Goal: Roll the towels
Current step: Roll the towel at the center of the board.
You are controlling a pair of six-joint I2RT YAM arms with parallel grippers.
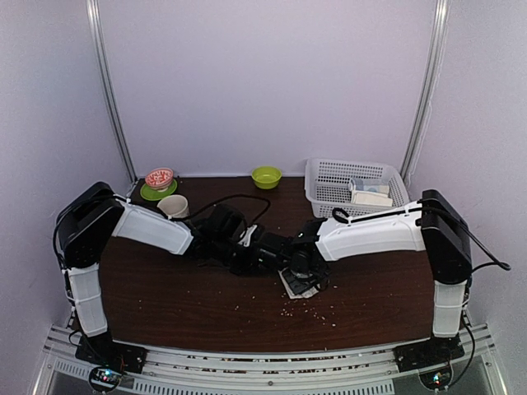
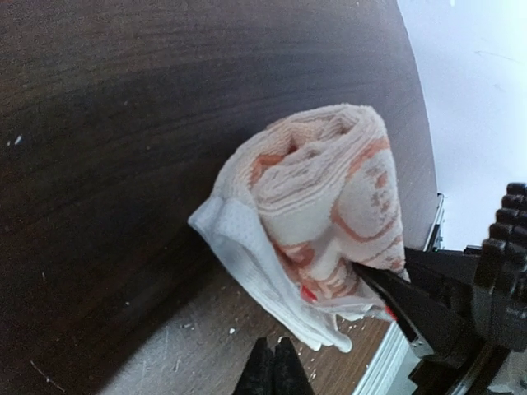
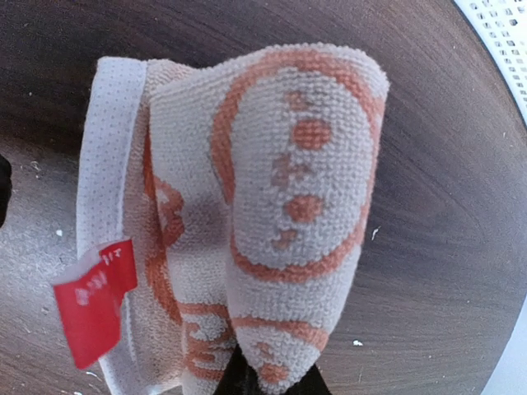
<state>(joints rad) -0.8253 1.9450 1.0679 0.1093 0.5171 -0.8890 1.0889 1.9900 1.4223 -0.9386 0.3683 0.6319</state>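
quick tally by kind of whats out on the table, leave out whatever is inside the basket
bowls: 2, red-patterned bowl and green bowl
plates: 1, green plate
cups: 1, cream cup
baskets: 1, white basket
towels: 1, printed towel
total: 6

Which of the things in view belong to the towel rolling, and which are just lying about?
Job in hand:
printed towel, loosely rolled
right gripper, jaws shut on the towel
left gripper, jaws shut, holding nothing

Lying about:
green bowl
white basket, pale contents unclear
patterned bowl on green plate
cup
crumbs
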